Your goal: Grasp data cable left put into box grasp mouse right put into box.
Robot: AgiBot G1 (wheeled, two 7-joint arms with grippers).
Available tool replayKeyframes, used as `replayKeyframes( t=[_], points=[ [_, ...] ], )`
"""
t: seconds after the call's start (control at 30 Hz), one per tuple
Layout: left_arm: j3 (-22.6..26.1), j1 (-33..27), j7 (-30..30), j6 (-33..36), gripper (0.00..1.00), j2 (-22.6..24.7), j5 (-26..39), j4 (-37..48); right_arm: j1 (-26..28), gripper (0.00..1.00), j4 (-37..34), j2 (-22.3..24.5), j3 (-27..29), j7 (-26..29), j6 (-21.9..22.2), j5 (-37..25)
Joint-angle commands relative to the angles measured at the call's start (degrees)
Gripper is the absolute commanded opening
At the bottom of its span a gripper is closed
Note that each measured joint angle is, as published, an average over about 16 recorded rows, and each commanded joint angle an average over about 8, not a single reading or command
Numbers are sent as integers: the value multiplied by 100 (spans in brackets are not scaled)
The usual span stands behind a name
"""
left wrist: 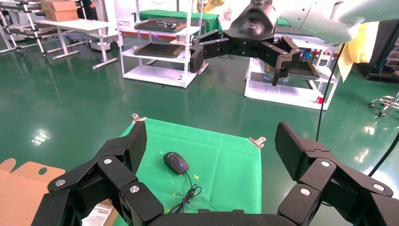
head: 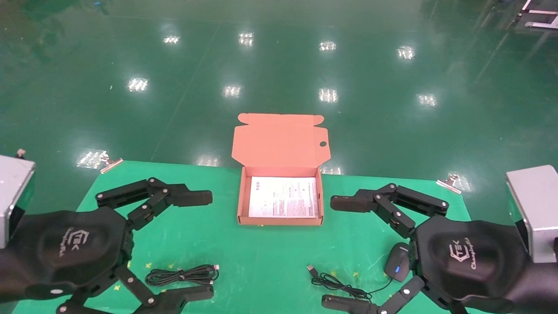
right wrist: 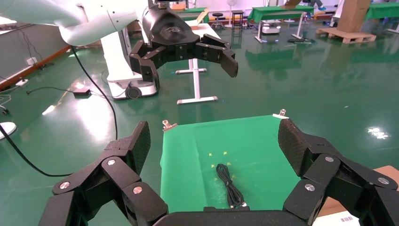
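Observation:
The orange-brown box (head: 280,220) lies open at the middle back of the green mat, its lid (head: 279,144) standing up and a white printed sheet (head: 283,197) inside. The coiled black data cable (head: 182,275) lies on the mat at the front left; it also shows in the right wrist view (right wrist: 229,186). The black mouse (head: 397,267) lies at the front right with its thin cord (head: 335,285) trailing left; it also shows in the left wrist view (left wrist: 176,162). My left gripper (head: 212,245) hovers open and empty above the cable. My right gripper (head: 327,252) hovers open and empty above the mouse's cord.
The green mat (head: 261,257) is held by metal clips at its back corners (head: 111,165) (head: 449,182). Grey blocks stand at the far left (head: 15,192) and far right (head: 534,209). Shiny green floor lies beyond the table's back edge.

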Motion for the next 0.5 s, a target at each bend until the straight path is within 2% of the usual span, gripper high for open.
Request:
replayKeyframes(
  t=[0.03, 0.5],
  points=[
    [0, 0, 0, 0, 100, 0, 0, 0, 0, 100, 0, 0, 0, 0, 0, 0],
    [0, 0, 0, 0, 100, 0, 0, 0, 0, 100, 0, 0, 0, 0, 0, 0]
  ],
)
